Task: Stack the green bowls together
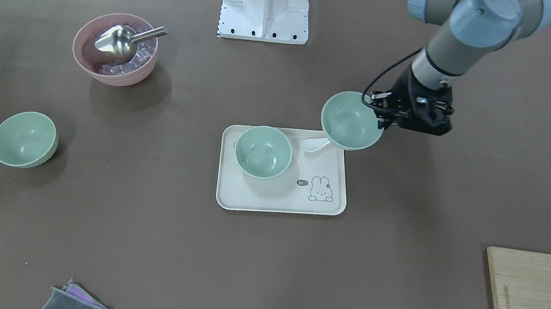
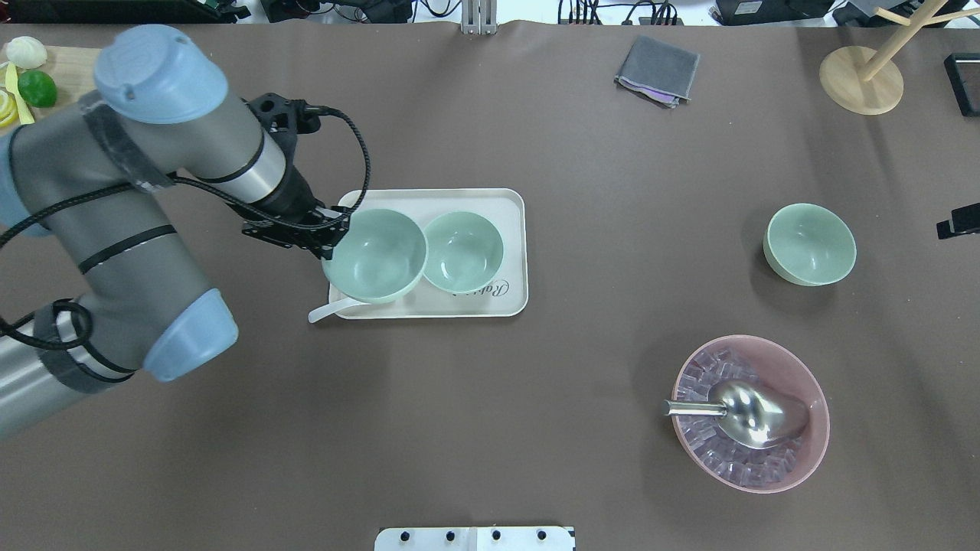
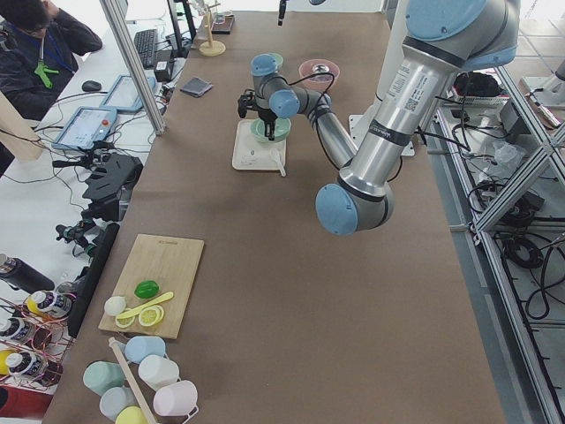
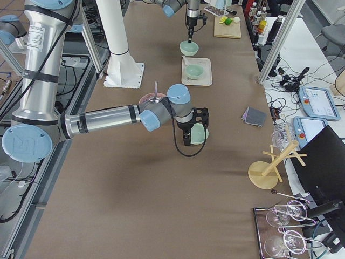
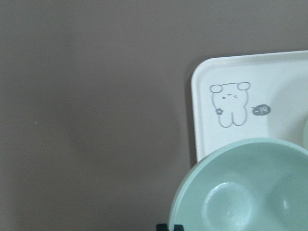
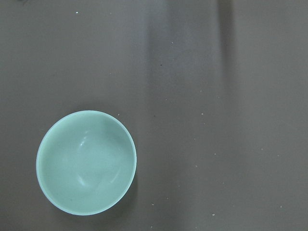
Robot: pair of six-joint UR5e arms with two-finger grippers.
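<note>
Held green bowl [image 1: 350,121] in the air above the tray's corner, mouth up, rim pinched between the closed fingers of the left gripper [image 1: 381,115]. Second green bowl [image 1: 263,151] upright on the cream tray [image 1: 281,201], just beside the held one. Third green bowl [image 1: 24,139] alone on the brown table [image 1: 262,276], well apart from the tray. Right gripper [image 4: 187,141] near that bowl; cannot tell whether wide or narrow. White spoon [image 1: 313,144] partly under the held bowl. Pink bowl [image 1: 91,66] with metal scoop [image 1: 118,41] off to one side.

Brown table [image 2: 490,428] bears a cream tray [image 2: 513,229]; to the tray's robot-right sit a green bowl [image 2: 810,243], a pink bowl [image 1: 122,80] and a grey cloth [image 2: 657,69].
</note>
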